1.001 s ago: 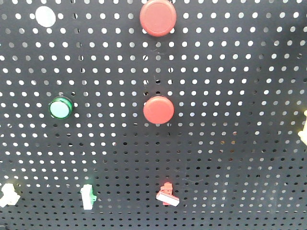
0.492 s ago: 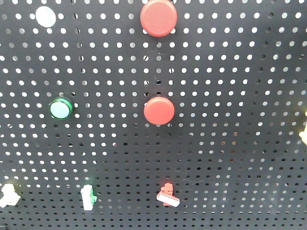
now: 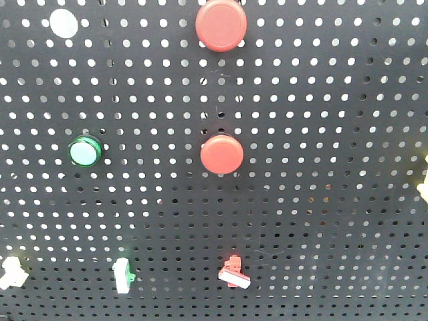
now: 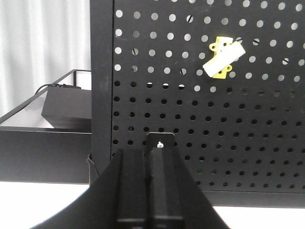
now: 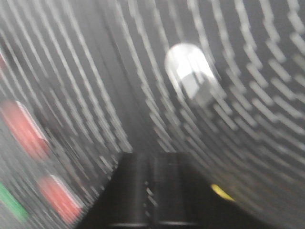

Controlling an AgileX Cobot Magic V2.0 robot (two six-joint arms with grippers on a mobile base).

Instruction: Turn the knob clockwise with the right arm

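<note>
The black pegboard [image 3: 321, 134] carries small lever knobs along its lower row: a red-and-white one [image 3: 233, 272], a green-and-white one [image 3: 122, 275] and a pale one [image 3: 11, 271] at the left edge. No gripper shows in the front view. The right wrist view is smeared by motion. My right gripper [image 5: 151, 157] has its fingers together and points at the board, with a blurred white rounded part [image 5: 190, 74] above and ahead of it. My left gripper [image 4: 159, 142] is shut and empty, below a yellow-and-white knob [image 4: 222, 58].
Two red round buttons [image 3: 221, 24] [image 3: 222, 154], a green button [image 3: 85, 151] and a white cap [image 3: 63, 23] sit on the board. A pale part [image 3: 423, 190] shows at the right edge. A black box [image 4: 66, 107] lies on a table left of the board.
The front view is almost unchanged; the board's parts sit very slightly further right in the picture than one second ago.
</note>
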